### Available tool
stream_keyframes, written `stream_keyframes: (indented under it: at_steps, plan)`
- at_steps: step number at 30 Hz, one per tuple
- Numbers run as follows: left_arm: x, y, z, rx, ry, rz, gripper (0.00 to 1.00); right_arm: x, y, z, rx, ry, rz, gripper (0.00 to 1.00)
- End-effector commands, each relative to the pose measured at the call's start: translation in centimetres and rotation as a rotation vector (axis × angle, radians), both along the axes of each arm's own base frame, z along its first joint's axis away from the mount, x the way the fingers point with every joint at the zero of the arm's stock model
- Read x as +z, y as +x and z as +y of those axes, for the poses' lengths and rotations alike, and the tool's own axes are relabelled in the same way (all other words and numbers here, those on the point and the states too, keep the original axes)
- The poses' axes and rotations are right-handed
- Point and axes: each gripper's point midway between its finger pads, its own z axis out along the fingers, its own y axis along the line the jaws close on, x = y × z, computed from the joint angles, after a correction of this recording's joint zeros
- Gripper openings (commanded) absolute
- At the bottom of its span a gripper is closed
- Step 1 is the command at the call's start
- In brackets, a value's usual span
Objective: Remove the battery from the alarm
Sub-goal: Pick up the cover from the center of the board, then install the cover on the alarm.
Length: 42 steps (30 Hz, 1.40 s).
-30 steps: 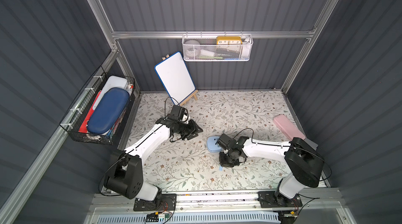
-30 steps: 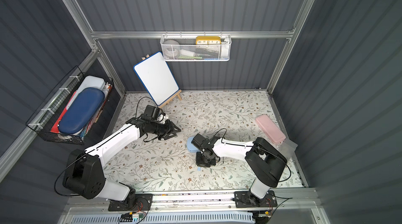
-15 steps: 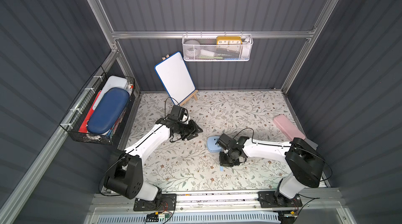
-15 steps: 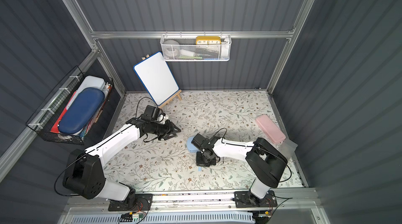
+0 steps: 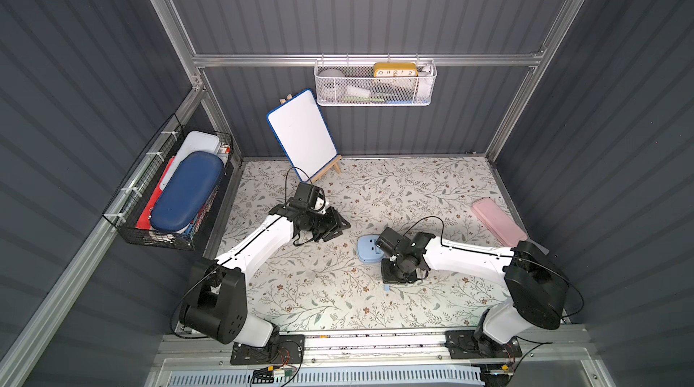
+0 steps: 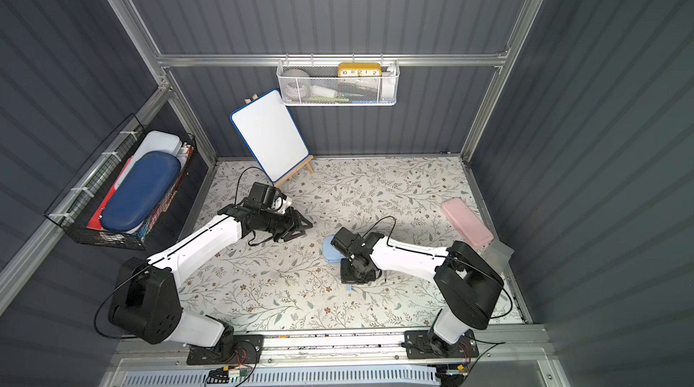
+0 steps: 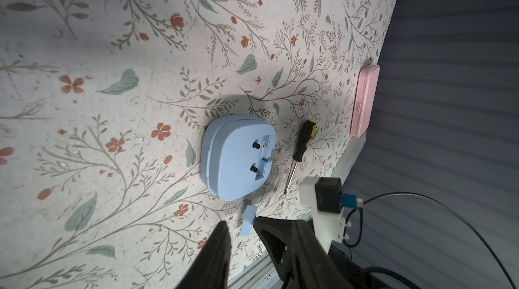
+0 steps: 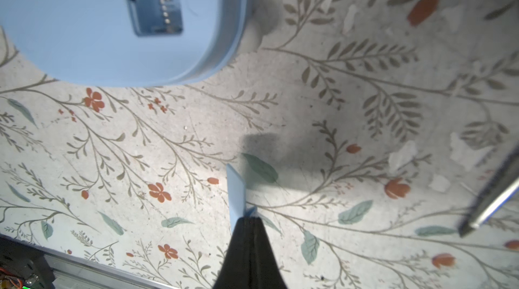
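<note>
The alarm [image 5: 365, 250] [image 6: 330, 253] lies face down on the floral mat, its plain blue back with two black knobs [image 7: 236, 158] facing up. An open recess shows in that back [image 8: 157, 12]. The battery shows in no view. Just in front of the alarm, my right gripper [image 5: 392, 283] [image 8: 248, 218] points down, shut on one end of the light-blue cover piece [image 8: 235, 189] [image 7: 248, 221], which is held just above the mat. My left gripper [image 5: 343, 229] [image 6: 306, 227] hovers open and empty to the alarm's left.
A black-and-yellow screwdriver [image 7: 302, 144] lies to the right of the alarm. A pink case [image 5: 497, 221] lies at the mat's right edge. A whiteboard on an easel [image 5: 302, 133] stands at the back. A wall basket [image 5: 375, 82] holds a yellow clock; a side basket [image 5: 169, 193] hangs on the left.
My right jaws have closed the last little bit on the cover piece. My right arm has moved a little up and to the right; the left has stayed still.
</note>
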Motion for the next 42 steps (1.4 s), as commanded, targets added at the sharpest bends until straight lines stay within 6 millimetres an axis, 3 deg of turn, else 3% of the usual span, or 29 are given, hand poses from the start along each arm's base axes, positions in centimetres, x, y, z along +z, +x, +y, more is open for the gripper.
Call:
stream_keyframes:
  at_steps: [1,9,17,21,31,38,42]
  plan:
    - [1.4,0.6,0.6,-0.005,0.014,-0.111,0.41,1.3,0.7,-0.4,0.016,-0.022,-0.044,0.04]
    - [2.5,1.9,1.7,0.069,0.066,-0.165,0.40,2.6,1.6,-0.4,0.028,-0.003,-0.077,0.01]
    - [1.1,3.0,2.3,0.063,0.134,-0.214,0.38,3.9,3.0,-1.4,0.034,-0.002,-0.106,0.00]
    - [-0.2,3.3,2.8,0.063,0.178,-0.218,0.36,4.5,4.3,-1.7,0.041,0.004,-0.117,0.00]
    - [-5.7,2.4,2.4,0.016,0.203,-0.128,0.31,4.3,8.2,-0.8,0.070,0.044,-0.106,0.00]
    - [-8.9,2.0,0.4,-0.062,0.207,-0.088,0.28,4.8,10.9,-0.3,0.090,0.111,-0.093,0.00]
    - [-10.0,2.0,-0.6,-0.093,0.202,-0.076,0.27,5.2,11.2,-0.2,0.089,0.173,-0.070,0.00]
